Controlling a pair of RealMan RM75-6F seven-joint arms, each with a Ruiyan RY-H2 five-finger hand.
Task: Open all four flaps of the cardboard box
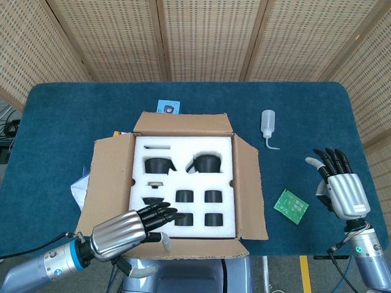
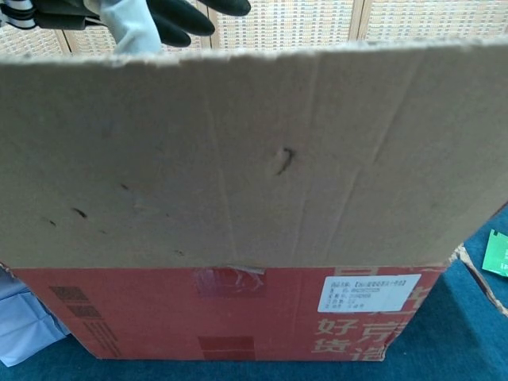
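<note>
The cardboard box sits mid-table, and white foam with black parts in its wells shows inside. Its back flap, left flap and right flap are folded outward. The front flap leans out toward me and fills the chest view. My left hand lies over the box's front edge, fingers stretched along the flap's inner side. Its fingertips peek above the flap's top edge. My right hand hovers open over the table at the right, holding nothing.
A white squeeze bottle lies right of the box. A green circuit board is near my right hand, and its edge shows in the chest view. A blue card sits behind the box. Pale paper lies at its left.
</note>
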